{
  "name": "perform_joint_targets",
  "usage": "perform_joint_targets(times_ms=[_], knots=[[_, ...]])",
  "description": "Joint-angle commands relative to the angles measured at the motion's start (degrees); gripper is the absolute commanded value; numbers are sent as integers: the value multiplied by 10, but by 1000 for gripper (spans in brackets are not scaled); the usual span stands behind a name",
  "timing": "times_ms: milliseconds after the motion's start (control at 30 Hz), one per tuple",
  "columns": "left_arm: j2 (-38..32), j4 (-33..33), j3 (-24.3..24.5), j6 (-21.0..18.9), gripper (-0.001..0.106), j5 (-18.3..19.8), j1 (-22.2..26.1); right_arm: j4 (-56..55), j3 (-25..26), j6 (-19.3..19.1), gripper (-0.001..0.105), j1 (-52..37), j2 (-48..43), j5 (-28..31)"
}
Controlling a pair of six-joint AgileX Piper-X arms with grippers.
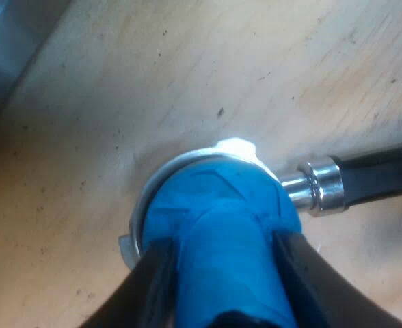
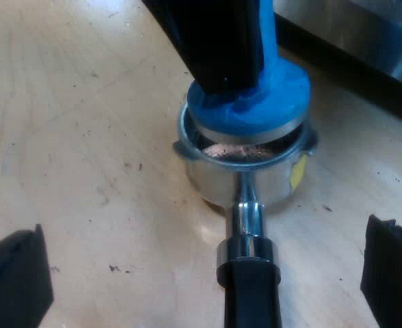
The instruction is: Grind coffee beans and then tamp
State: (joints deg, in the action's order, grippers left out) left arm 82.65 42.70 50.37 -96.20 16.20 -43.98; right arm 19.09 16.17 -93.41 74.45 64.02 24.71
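**Pushing on the coffee: mind the loose holder**

Left wrist view: My left gripper pinches the blue tamper. One finger is at nine o'clock on it and one at three o'clock. The tamper stands in the round cup of the holder, which lies on the wood table. The dark handle goes out from the cup toward three o'clock.

Right wrist view: My right gripper is spread wide and holds nothing. The handle comes from the cup toward six o'clock and runs between my two fingers, touching neither one. A bit of brown coffee shows under the tamper's flat bottom, at the cup's rim. The machine is near, past the cup at about one o'clock.

What could go wrong: Nothing grips the holder. I think a hard push could make it slide or tip. If the tamper goes down crooked, the coffee could pack lopsided or spill over the rim.
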Motion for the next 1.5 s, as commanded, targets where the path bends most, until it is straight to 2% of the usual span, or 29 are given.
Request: perform_joint_targets(times_ms=[33,367,900,1067,1200,1267,1333,1400,1500], knots=[[0,-10,6,3,0,4,-3,0,-1,-2,93,-1,-3,-5],[2,-8,6,5,0,4,-3,0,-1,-2,93,-1,-3,-5],[53,10,6,5,0,4,-3,0,-1,-2,93,-1,-3,-5],[18,12,12,5,0,4,-3,0,-1,-2,93,-1,-3,-5],[-36,13,21,5,0,4,-1,0,-1,-2,93,-1,-3,-5],[-60,25,24,5,0,-3,0,0,-1,-2,93,-1,-3,-5],[-88,51,24,5,0,-32,5,3,2,-2,93,-1,-5,-7],[-103,74,24,5,0,-44,13,-2,11,-4,93,-1,-6,-16],[-129,100,22,5,0,-44,46,-29,39,-22,93,-1,-10,-20]])
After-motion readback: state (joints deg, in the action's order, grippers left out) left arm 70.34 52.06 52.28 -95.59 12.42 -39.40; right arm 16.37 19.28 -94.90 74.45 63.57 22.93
